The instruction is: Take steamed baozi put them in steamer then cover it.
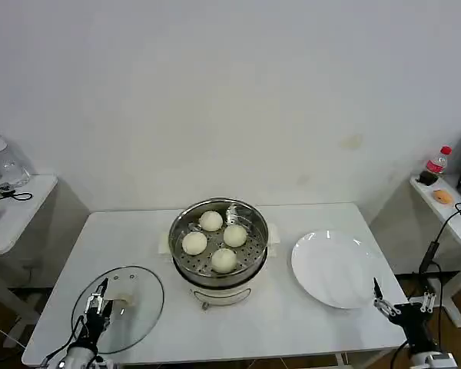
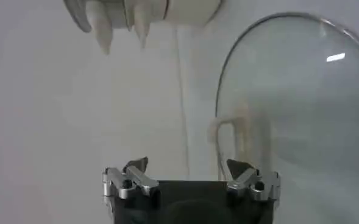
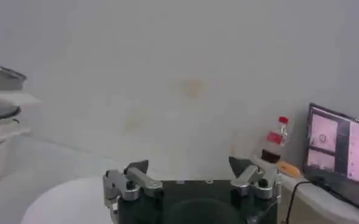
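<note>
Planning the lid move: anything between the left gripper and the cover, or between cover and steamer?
Nothing visible. The left gripper is open by the cover; bare table lies between it and the steamer.

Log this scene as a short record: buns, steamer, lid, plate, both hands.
buns: four steamed baozi on the perforated tray inside the steamer
steamer: steamer at table centre, uncovered
lid: cover flat on the table at the robot's left, handle up
plate: white plate right of the steamer, nothing on it
left hand: left hand open, over the cover's near edge beside the handle
right hand: right hand open, at the table's right front edge, holding nothing
</note>
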You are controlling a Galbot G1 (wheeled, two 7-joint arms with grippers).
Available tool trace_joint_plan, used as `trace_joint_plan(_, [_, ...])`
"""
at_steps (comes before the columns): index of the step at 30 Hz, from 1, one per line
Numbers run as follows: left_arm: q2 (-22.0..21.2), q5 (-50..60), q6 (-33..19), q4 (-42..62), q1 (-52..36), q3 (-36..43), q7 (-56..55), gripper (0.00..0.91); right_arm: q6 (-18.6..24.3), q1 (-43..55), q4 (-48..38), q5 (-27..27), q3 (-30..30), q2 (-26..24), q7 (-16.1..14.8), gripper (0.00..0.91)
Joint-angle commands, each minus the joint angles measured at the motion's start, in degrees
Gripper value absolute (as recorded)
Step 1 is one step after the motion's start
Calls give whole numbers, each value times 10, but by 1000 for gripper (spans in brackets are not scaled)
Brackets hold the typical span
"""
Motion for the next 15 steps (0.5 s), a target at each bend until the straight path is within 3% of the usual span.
trace_joint_plan(1, [4,4,1,22,-31,6,4,907,4,-4,1,-4,3,3,0,907])
trace_joint_plan(4, [4,4,0,33,-44,9,4,907,6,-6,0,-5,3,3,0,907])
trace_joint_plan(5, [4,4,0,36,-48,10,3,806,6,-6,-1,-6,3,3,0,907])
trace_joint_plan(6, [3,4,0,38,-50,10,1,645,7,-6,-1,-6,3,4,0,907])
trace_joint_plan(7, [1,5,0,41,-54,10,0,40,7,-6,-2,-7,3,4,0,907])
trace_joint_plan(8, [1,4,-1,43,-55,11,-2,0,7,-5,-3,-7,3,5,0,907])
trace_joint_plan(15, [-4,4,-5,46,-56,13,-5,0,8,-1,-10,-7,1,6,-1,907])
